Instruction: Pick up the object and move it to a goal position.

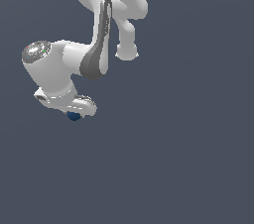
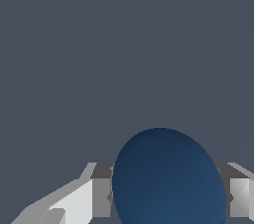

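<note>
1. This is a simulated scene and not a real room: the white robot arm (image 1: 82, 64) has smooth, evenly shaded rendered surfaces.
2. Around the arm lies only a flat, uniform dark grey-blue backdrop (image 1: 188, 143); whether it is a floor or a counter cannot be told.
3. In the wrist view the same plain grey fills the area behind the fingers (image 2: 79, 203), which look faceted and blocky.
</note>
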`<state>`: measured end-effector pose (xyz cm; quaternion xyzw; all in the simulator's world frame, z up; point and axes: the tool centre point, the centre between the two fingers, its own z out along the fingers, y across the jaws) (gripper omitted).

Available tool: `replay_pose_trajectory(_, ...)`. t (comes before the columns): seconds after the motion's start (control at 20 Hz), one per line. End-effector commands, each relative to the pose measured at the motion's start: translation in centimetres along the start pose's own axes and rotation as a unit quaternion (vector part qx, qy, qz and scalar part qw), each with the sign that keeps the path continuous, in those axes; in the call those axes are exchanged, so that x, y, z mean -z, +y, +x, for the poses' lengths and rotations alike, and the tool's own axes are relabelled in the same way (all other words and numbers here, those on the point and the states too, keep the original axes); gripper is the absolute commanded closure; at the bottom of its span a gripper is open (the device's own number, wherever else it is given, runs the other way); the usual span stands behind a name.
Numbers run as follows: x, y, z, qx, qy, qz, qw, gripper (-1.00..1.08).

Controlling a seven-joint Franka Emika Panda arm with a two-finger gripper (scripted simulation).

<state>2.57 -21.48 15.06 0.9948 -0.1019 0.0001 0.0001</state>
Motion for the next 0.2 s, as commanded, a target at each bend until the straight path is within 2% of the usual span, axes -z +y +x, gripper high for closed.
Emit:
replay_pose_trajectory(0.0,0.06,-0.04,0.07,0.001,0.0,0.0,1.0,1.08)
replay_pose_trajectory(0.15,-0.15,-0.37,0.14,0.001,0.0,0.0,1.0,1.08)
